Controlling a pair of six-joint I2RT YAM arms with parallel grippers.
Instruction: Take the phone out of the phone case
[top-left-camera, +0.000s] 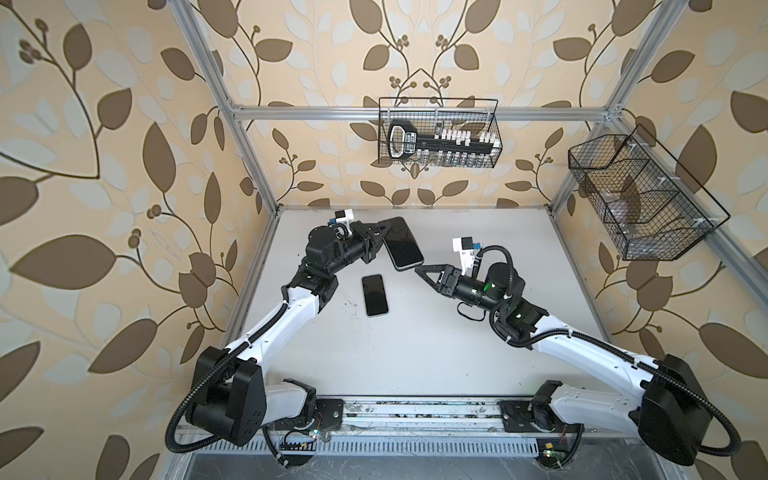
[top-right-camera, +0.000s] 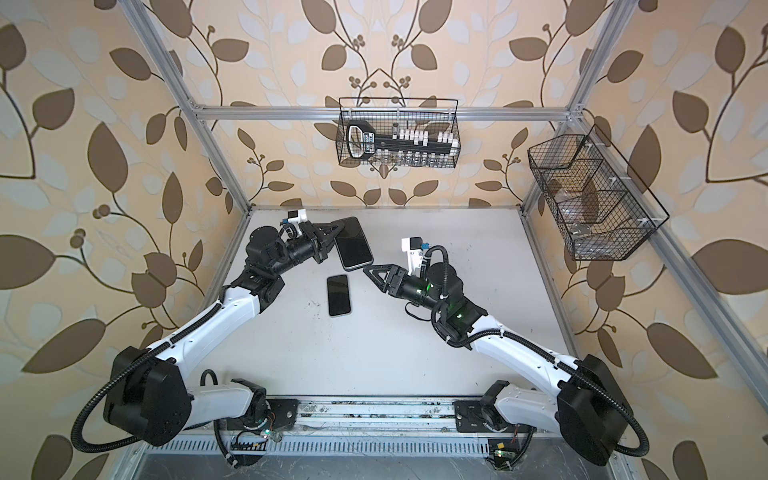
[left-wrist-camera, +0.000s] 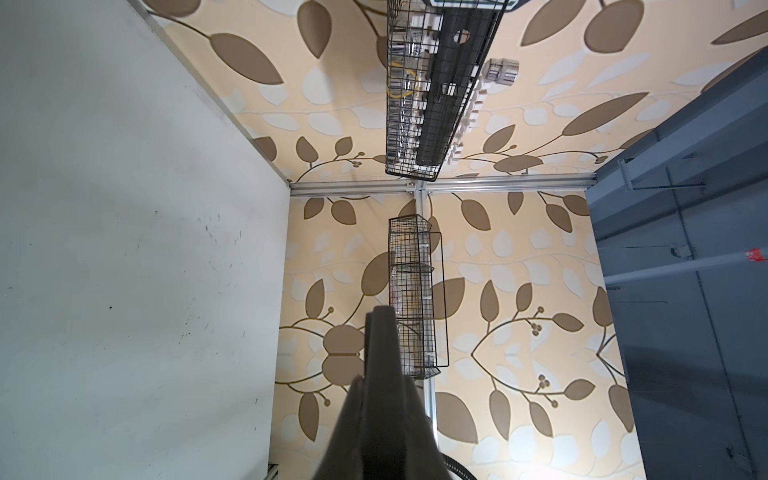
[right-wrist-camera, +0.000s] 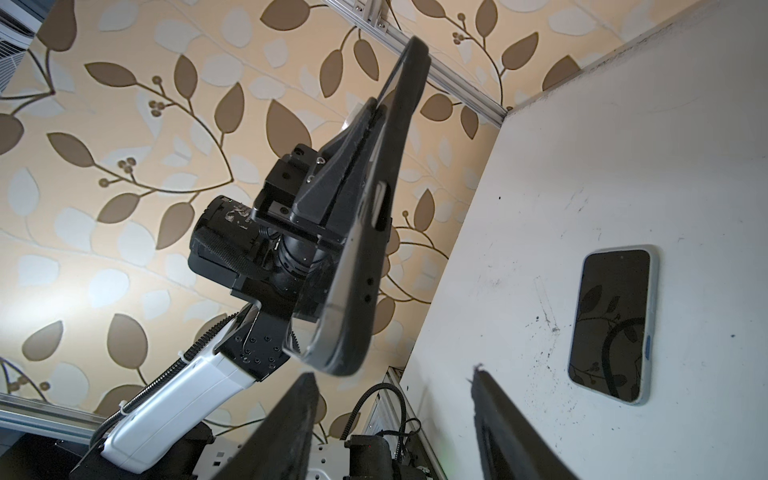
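Observation:
My left gripper (top-left-camera: 388, 233) is shut on one long edge of a black phone case (top-left-camera: 403, 245) and holds it tilted in the air over the back of the table, dark glossy face up. I cannot tell whether anything sits inside it. In the left wrist view the case (left-wrist-camera: 382, 332) stands edge-on between the shut fingers. A phone (top-left-camera: 375, 295) with a dark screen and a pale blue rim lies flat on the table, below the case in both top views. My right gripper (top-left-camera: 417, 269) is open and empty. Its tips are just off the case's near corner (right-wrist-camera: 332, 361).
The white table (top-left-camera: 457, 353) is scuffed. A wire basket (top-left-camera: 438, 133) with a socket set hangs on the back wall. Another wire basket (top-left-camera: 640, 199) hangs on the right wall. Aluminium frame posts stand at the table's back corners, and the arms' base rail (top-left-camera: 415, 415) runs along the front.

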